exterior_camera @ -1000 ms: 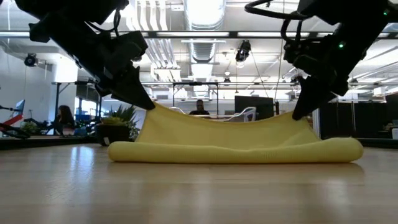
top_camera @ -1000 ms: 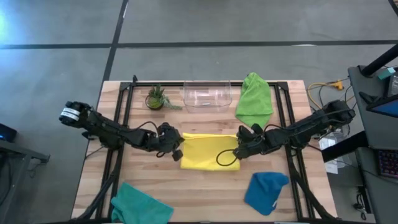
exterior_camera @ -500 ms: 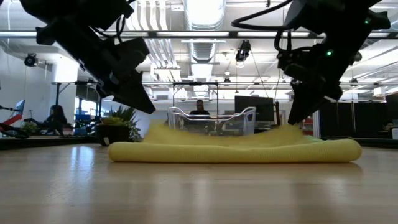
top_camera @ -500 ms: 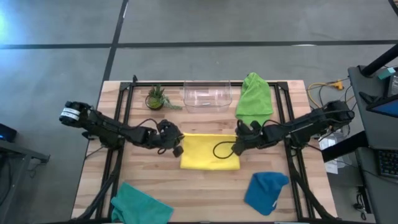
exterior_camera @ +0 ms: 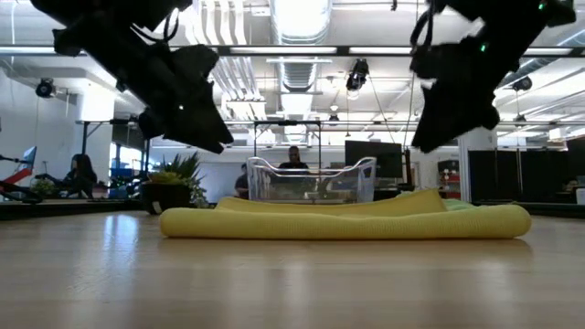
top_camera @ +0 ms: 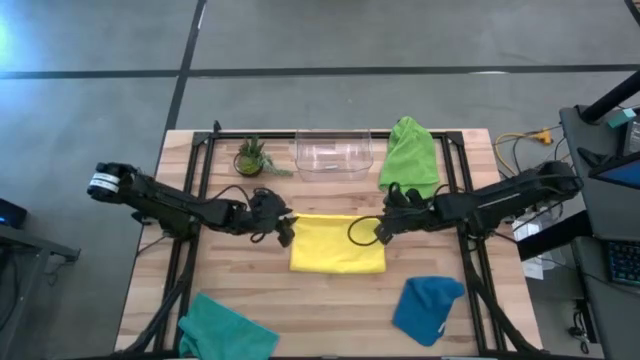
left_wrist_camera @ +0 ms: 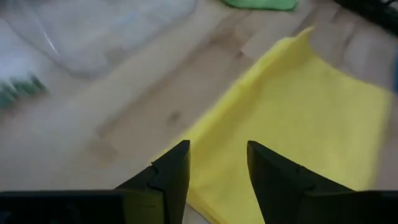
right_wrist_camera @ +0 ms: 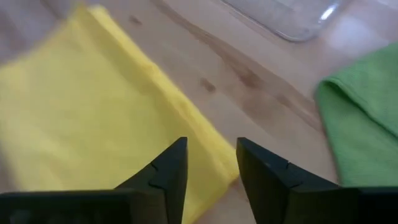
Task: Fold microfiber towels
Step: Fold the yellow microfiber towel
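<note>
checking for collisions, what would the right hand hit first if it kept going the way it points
Probably the yellow towel: the right hand, open, points down at its edge. Past that lies bare table; depth is unclear.

You are looking at a table (top_camera: pixel 330 300) of pale planked wood with visible grain and a soft satin sheen. The yellow towel (top_camera: pixel 337 243) is matt, finely napped cloth, as are the lime green towel (top_camera: pixel 410 160), the blue towel (top_camera: pixel 428 308) and the teal towel (top_camera: pixel 225 330). The bin (top_camera: pixel 333 152) is clear, glossy plastic. The left gripper (left_wrist_camera: pixel 217 168) and right gripper (right_wrist_camera: pixel 211 165) have dark, matt, smooth plastic-looking fingers.
</note>
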Robot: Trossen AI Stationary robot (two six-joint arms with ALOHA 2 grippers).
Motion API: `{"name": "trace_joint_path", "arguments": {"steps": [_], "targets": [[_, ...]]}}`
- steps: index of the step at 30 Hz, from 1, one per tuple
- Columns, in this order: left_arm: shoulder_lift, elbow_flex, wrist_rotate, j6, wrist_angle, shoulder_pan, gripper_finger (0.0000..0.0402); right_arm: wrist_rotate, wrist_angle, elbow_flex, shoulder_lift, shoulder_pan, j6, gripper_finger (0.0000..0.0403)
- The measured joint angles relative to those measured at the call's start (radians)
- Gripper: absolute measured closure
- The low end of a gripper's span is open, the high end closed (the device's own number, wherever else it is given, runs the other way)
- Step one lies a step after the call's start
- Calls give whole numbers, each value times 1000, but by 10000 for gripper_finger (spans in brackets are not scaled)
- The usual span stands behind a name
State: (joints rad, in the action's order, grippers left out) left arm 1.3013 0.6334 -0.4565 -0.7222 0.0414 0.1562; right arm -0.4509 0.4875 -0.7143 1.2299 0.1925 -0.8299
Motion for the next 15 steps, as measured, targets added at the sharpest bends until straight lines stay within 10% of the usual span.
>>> {"name": "trace_joint_path", "arguments": {"steps": [7, 15], "targets": [[6, -3, 322, -170, 15, 2, 258, 14, -64, 0, -147, 67, -29, 283], [53, -18, 402, -411, 22, -9, 258, 14, -126, 1, -148, 143, -7, 285]]}}
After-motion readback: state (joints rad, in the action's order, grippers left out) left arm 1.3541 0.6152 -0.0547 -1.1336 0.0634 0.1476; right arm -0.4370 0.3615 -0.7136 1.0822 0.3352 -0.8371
